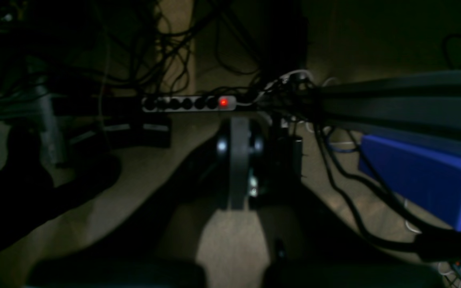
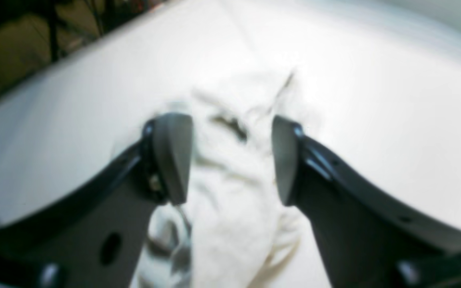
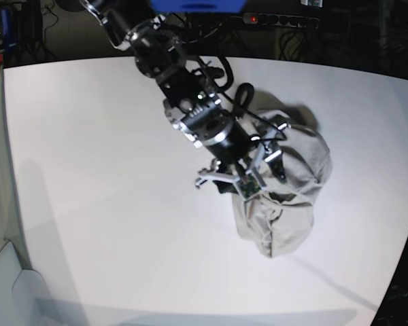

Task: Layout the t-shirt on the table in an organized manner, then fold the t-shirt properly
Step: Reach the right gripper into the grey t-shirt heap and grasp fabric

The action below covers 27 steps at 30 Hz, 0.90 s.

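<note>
Cloth in a crumpled heap is what the scene offers: the plain light grey-beige cotton t-shirt (image 3: 285, 190) lies bunched on the right part of the large smooth white table (image 3: 102, 176), with no sleeve or hem spread flat. The right end effector (image 2: 232, 160) hangs directly over the heap, its two dark fingers (image 2: 172, 156) standing apart with nothing between them, and neither finger clearly presses the cloth. The left end effector (image 1: 238, 160) is off the table, pointing at the floor among dark cables and a grey power strip (image 1: 188, 103) with a red light; its fingers are together and hold nothing.

The task appears to be at its laying-out step, with folding not yet begun. The next move likely calls for a fresh grip on an identifiable edge, such as a shoulder or the hem, then drawing it outward to open the bundle. The blurred wrist view makes choosing that edge uncertain.
</note>
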Available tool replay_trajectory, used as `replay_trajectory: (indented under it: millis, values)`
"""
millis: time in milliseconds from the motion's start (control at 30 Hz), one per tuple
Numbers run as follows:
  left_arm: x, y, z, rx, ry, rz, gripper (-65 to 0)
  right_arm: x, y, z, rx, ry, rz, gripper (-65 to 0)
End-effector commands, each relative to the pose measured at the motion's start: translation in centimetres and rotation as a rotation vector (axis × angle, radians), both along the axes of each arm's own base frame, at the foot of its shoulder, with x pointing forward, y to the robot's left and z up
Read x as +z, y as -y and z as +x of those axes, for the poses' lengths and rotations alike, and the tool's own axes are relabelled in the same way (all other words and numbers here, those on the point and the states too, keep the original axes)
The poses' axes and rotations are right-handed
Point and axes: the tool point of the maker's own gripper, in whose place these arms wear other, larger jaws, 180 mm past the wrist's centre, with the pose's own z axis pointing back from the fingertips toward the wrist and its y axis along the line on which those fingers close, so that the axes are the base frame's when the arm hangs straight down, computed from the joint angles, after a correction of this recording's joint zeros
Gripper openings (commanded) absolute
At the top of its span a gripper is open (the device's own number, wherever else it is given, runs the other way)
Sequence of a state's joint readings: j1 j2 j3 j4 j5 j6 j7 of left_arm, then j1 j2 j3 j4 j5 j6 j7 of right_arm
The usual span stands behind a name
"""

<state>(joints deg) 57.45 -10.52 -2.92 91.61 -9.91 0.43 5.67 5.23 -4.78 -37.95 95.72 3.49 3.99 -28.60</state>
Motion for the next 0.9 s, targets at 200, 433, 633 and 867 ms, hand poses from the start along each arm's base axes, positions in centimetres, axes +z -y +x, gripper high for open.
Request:
replay_trajectory:
  millis: [200,433,633,867]
  values:
    - [0.6,-0.9,0.2,0.021,0.022,0.019,-64.9,-2.3,-1.8,2.2,0.069,-0.129,0.035,-27.0]
    - [1.4,-0.4,1.7,0.015,0.066,0.007,-64.9,-4.1,-1.1,3.6,0.063,-0.17,0.003,-27.0]
    - [1.9,-0.2,2.4,0.013,0.087,0.004,-64.9,-5.4,0.0,5.0,0.03,-0.196,-0.021,-27.1]
    - [1.8,-0.1,3.2,0.014,0.102,0.0,-64.9,-6.4,1.1,5.9,0.02,-0.213,-0.014,-31.0]
